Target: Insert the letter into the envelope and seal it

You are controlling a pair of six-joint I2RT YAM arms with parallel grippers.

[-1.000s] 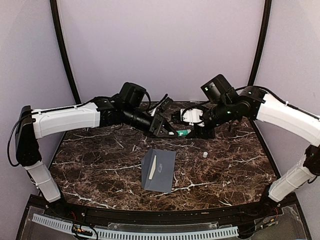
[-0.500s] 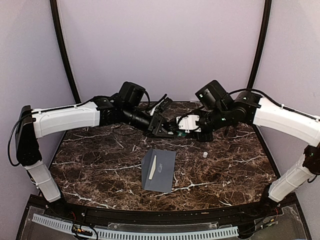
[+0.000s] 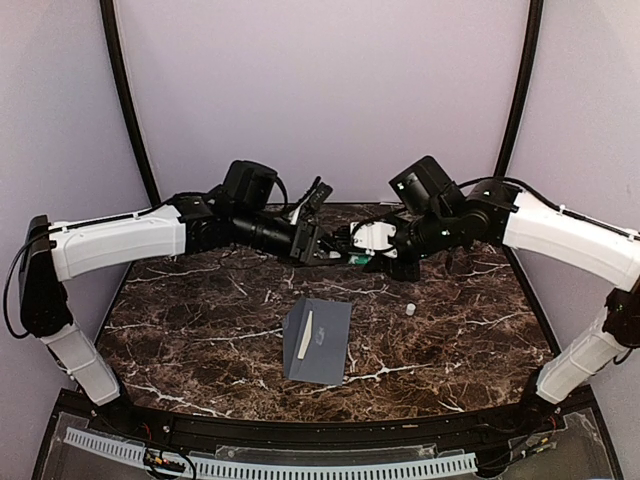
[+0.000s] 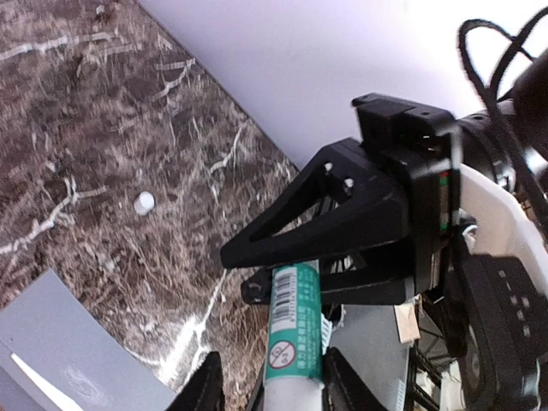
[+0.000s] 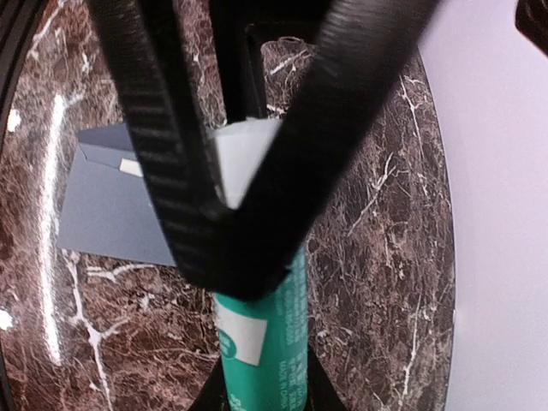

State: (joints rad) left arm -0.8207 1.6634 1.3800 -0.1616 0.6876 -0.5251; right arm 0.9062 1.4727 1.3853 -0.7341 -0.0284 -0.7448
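The grey-blue envelope point(image 3: 320, 343) lies flat at the table's middle, also seen in the right wrist view point(image 5: 116, 205). A narrow cream strip of the letter point(image 3: 307, 335) shows along its left side. Above the back of the table both grippers meet over a green glue stick point(image 3: 356, 258). My right gripper point(image 5: 261, 396) is shut on the stick's green body point(image 5: 267, 330). My left gripper point(image 4: 274, 387) stands open around the stick's other end point(image 4: 295, 317), with a gap beside one finger. The right gripper's black jaws fill the left wrist view behind the stick.
A small white cap point(image 3: 409, 309) lies on the dark marble table point(image 3: 200, 320) to the right of the envelope, and shows in the left wrist view point(image 4: 144, 203). Purple walls stand close behind the arms.
My right gripper has closed on the glue stick. My left gripper's jaws have opened and that arm has drawn back slightly to the left.
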